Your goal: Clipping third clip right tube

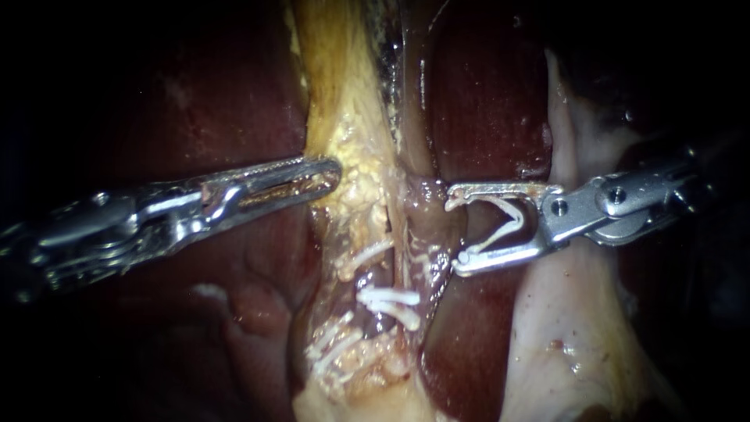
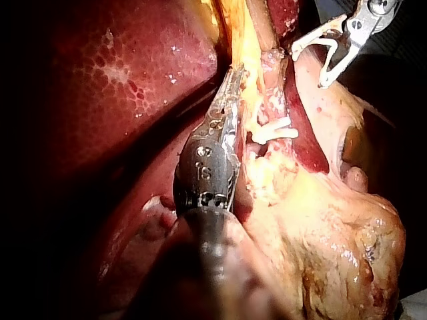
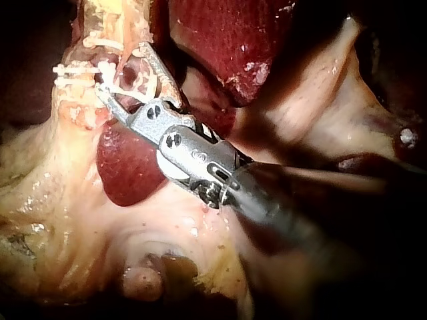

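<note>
My right instrument (image 1: 457, 230) comes in from the right, its jaws wide apart with an open white clip (image 1: 504, 223) seated between them and touching both. The jaw tips sit at the right edge of the brownish right tube (image 1: 428, 215). Lower on the stalk, white clips (image 1: 387, 298) are closed across the tubes. My left instrument (image 1: 332, 170) comes in from the left, its jaws closed on yellow fatty tissue (image 1: 355, 156) beside the tubes. The left wrist view shows these jaws (image 2: 230, 93) along the yellow strand. In the right wrist view the clip-bearing jaws (image 3: 123, 70) straddle tissue beside the placed clips (image 3: 73, 73).
Dark red liver (image 1: 484, 94) lies behind and on both sides of the stalk. Pale connective tissue (image 1: 570, 328) runs under my right instrument's shaft. More white clips (image 1: 332, 344) sit low on the left of the stalk.
</note>
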You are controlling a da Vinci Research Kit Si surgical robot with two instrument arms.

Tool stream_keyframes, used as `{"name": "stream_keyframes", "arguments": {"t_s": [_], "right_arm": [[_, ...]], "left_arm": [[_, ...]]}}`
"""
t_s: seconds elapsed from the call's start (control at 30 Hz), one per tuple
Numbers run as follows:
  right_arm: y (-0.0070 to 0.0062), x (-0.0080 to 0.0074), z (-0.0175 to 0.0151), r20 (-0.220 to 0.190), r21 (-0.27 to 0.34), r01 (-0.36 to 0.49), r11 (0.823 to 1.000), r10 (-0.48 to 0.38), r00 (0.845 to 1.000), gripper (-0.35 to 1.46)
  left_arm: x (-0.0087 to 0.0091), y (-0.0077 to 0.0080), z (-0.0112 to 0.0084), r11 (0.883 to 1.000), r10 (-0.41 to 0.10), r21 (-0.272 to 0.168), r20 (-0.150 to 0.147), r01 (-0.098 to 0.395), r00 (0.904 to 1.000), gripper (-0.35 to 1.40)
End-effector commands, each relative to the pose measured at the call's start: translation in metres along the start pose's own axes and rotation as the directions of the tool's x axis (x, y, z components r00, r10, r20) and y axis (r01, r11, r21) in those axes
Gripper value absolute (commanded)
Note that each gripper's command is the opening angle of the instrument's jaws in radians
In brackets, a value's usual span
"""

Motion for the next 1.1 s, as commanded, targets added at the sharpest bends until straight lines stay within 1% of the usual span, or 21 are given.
{"name": "stream_keyframes", "arguments": {"t_s": [0.03, 0.1, 0.2, 0.23, 0.27, 0.33, 0.37, 0.47, 0.53, 0.63, 0.73, 0.77, 0.8, 0.83, 0.87, 0.93, 0.97, 1.0, 1.03, 1.1], "right_arm": [[-0.0002, -0.0006, 0.0005, -0.003, 0.004, -0.039, 0.999, 0.039, 0.999, 0.6], [-0.0006, -0.0018, 0.0016, -0.004, 0.012, -0.118, 0.993, 0.118, 0.993, 0.6], [-0.001, -0.0039, 0.0035, -0.004, 0.025, -0.199, 0.98, 0.199, 0.98, 0.6], [-0.0011, -0.0048, 0.0045, -0.003, 0.031, -0.238, 0.971, 0.239, 0.971, 0.6], [-0.0012, -0.0055, 0.0052, -0.005, 0.031, -0.257, 0.966, 0.257, 0.966, 0.6], [-0.0012, -0.0067, 0.0065, 0.002, 0.034, -0.284, 0.958, 0.284, 0.959, 0.6], [-0.0011, -0.0074, 0.0074, 0.012, 0.035, -0.303, 0.952, 0.303, 0.953, 0.59], [-0.0006, -0.0086, 0.0093, 0.039, 0.025, -0.325, 0.945, 0.324, 0.945, 0.58], [-0.0002, -0.009, 0.0103, 0.04, 0.028, -0.336, 0.942, 0.334, 0.942, 0.58], [0.0001, -0.0091, 0.0114, 0.044, 0.035, -0.347, 0.937, 0.346, 0.937, 0.57], [0.0001, -0.0087, 0.0121, 0.011, 0.064, -0.378, 0.924, 0.378, 0.926, 0.57], [0.0, -0.0083, 0.0121, -0.014, 0.091, -0.401, 0.912, 0.404, 0.915, 0.57], [-0.0003, -0.0081, 0.012, -0.028, 0.112, -0.424, 0.899, 0.429, 0.903, 0.57], [-0.0006, -0.0077, 0.0118, -0.037, 0.138, -0.446, 0.884, 0.455, 0.89, 0.56], [-0.0011, -0.0073, 0.0115, -0.034, 0.17, -0.477, 0.863, 0.488, 0.872, 0.54], [-0.0018, -0.0065, 0.0113, -0.022, 0.206, -0.5, 0.841, 0.515, 0.857, 0.5], [-0.0021, -0.0061, 0.0113, -0.023, 0.22, -0.511, 0.831, 0.529, 0.849, 0.49], [-0.0024, -0.0057, 0.0113, -0.033, 0.241, -0.521, 0.819, 0.543, 0.839, 0.49], [-0.0025, -0.0053, 0.0114, -0.044, 0.258, -0.521, 0.813, 0.549, 0.835, 0.49], [-0.0024, -0.0045, 0.0116, -0.064, 0.295, -0.531, 0.794, 0.571, 0.818, 0.49]], "left_arm": [[-0.0001, 0.0, -0.0003, 1.0, -0.001, 0.001, -0.001, 0.001, 1.0, -0.35], [-0.0006, 0.0, -0.0012, 1.0, -0.002, 0.009, -0.006, 0.002, 1.0, -0.35], [-0.0018, 0.0001, -0.0034, 1.0, -0.006, -0.004, -0.007, 0.006, 1.0, -0.35], [-0.0021, 0.0001, -0.0042, 1.0, -0.008, -0.008, 0.003, 0.008, 1.0, -0.35], [-0.0026, 0.0001, -0.0053, 1.0, -0.012, -0.006, 0.013, 0.012, 0.9998, -0.35], [-0.0032, 0.0002, -0.0067, 1.0, -0.016, -0.01, 0.029, 0.016, 0.9995, -0.35], [-0.0035, 0.0001, -0.0076, 1.0, -0.019, -0.011, 0.038, 0.019, 0.9991, -0.35], [-0.004, 0.0, -0.0094, 1.0, -0.024, -0.013, 0.052, 0.025, 0.9983, -0.35], [-0.0041, -0.0002, -0.0102, 1.0, -0.027, -0.014, 0.058, 0.028, 0.998, -0.35], [-0.0044, -0.0004, -0.0109, 0.999, -0.036, -0.013, 0.063, 0.037, 0.9974, -0.35], [-0.0044, -0.0005, -0.0111, 0.999, -0.037, -0.012, 0.065, 0.038, 0.9972, -0.35], [-0.0044, -0.0005, -0.0111, 0.999, -0.037, -0.015, 0.067, 0.038, 0.9971, -0.35], [-0.0043, -0.0004, -0.0111, 0.999, -0.037, -0.015, 0.067, 0.038, 0.9971, -0.35], [-0.0043, -0.0003, -0.0111, 0.999, -0.037, -0.017, 0.068, 0.038, 0.997, -0.35], [-0.0043, -0.0002, -0.0112, 0.999, -0.037, -0.017, 0.068, 0.038, 0.997, -0.35], [-0.0043, 0.0, -0.0112, 0.999, -0.036, -0.019, 0.069, 0.038, 0.997, -0.35], [-0.0043, 0.0001, -0.0112, 0.999, -0.037, -0.02, 0.069, 0.038, 0.997, -0.35], [-0.0043, 0.0002, -0.0112, 0.999, -0.037, -0.02, 0.069, 0.038, 0.997, -0.35], [-0.0043, 0.0002, -0.0112, 0.999, -0.037, -0.02, 0.069, 0.038, 0.997, -0.35], [-0.0043, 0.0003, -0.0112, 0.999, -0.037, -0.02, 0.069, 0.038, 0.9969, -0.35]]}}
